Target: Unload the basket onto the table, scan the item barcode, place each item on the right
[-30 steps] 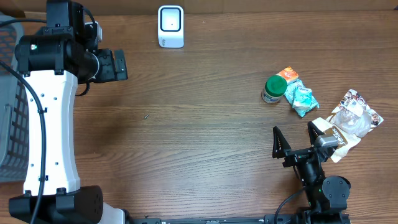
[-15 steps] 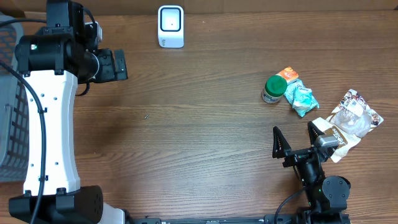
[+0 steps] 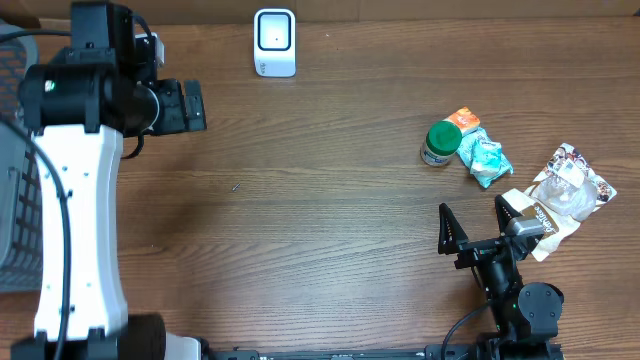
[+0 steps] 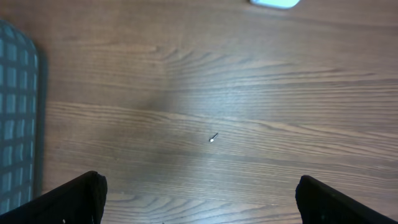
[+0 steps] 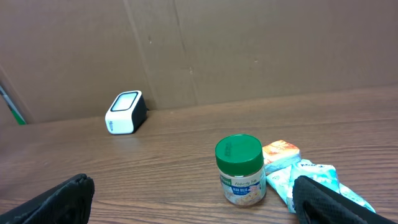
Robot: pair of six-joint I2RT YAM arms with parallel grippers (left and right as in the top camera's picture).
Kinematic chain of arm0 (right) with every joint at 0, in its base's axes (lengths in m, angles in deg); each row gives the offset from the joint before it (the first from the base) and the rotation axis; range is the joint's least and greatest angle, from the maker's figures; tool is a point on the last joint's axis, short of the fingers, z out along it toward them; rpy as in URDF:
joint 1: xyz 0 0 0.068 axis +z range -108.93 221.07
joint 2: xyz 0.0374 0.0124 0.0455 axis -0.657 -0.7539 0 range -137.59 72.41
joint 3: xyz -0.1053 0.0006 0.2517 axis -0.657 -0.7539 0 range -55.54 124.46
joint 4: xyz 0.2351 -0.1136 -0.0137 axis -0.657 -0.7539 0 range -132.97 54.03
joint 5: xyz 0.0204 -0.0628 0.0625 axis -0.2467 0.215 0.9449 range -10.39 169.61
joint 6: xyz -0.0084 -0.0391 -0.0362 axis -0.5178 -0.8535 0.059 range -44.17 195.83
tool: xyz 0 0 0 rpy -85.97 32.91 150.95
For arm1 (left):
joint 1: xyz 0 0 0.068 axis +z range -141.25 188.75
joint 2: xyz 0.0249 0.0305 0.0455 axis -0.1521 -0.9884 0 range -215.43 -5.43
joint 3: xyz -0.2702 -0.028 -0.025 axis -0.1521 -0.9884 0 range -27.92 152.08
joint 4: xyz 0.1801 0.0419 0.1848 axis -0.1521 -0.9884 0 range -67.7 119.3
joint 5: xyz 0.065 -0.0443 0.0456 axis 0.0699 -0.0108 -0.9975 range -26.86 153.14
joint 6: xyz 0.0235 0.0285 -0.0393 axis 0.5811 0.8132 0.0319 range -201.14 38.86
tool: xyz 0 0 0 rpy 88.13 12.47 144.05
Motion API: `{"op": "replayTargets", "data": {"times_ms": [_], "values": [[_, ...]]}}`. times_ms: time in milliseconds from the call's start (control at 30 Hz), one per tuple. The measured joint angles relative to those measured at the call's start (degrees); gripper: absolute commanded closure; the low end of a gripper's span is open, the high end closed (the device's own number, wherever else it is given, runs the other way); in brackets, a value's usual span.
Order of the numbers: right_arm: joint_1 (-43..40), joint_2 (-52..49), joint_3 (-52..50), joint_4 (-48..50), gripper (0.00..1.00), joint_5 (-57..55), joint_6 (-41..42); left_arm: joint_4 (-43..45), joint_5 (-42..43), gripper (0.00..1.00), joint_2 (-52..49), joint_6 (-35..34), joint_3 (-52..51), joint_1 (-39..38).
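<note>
A white scanner (image 3: 274, 42) stands at the far edge of a wooden table (image 3: 320, 230), its screen facing up, with nothing near it. The goods lie well apart from it, on the right side. A small jar (image 3: 441, 143) with a green lid stands upright. Just beside it lie an orange packet (image 3: 463, 120) and a crumpled teal packet (image 3: 485, 158), the teal one touching the jar's side. Farther right lies a clear bag (image 3: 565, 195) with a printed card.

The right gripper (image 3: 471, 208) is held level well above the table at the near edge, fingers spread wide and empty. It points toward the jar, which sits ahead of it in the wrist view. The left gripper (image 4: 199, 190) is raised over the bare left part of the table, fingers likewise parted and holding nothing. A tiny pale speck (image 4: 212, 138) lies on the wood below it. A grey mesh basket (image 3: 15, 200) sits at the far left edge.
</note>
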Motion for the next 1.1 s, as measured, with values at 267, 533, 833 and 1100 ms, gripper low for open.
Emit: {"op": "replayTargets", "data": {"times_ms": [267, 533, 833, 1100], "values": [[0.0, 0.0, 0.0, 0.0, 0.0, 0.0, 0.0, 1.4, -1.7, 0.0, 16.1, 0.0, -9.3, -0.4], [0.0, 0.0, 0.0, 0.0, 0.0, 0.0, 0.0, 20.9, -4.6, 0.01, 30.7, 0.2, -27.3, -0.4], [0.0, 0.0, 0.0, 0.0, 0.0, 0.0, 0.0, 65.9, -3.2, 0.01, 53.7, 0.4, -64.8, -0.3], [0.0, 0.0, 0.0, 0.0, 0.0, 0.0, 0.0, 83.7, -2.3, 0.0, 69.6, 2.0, -90.9, -0.4]]}}
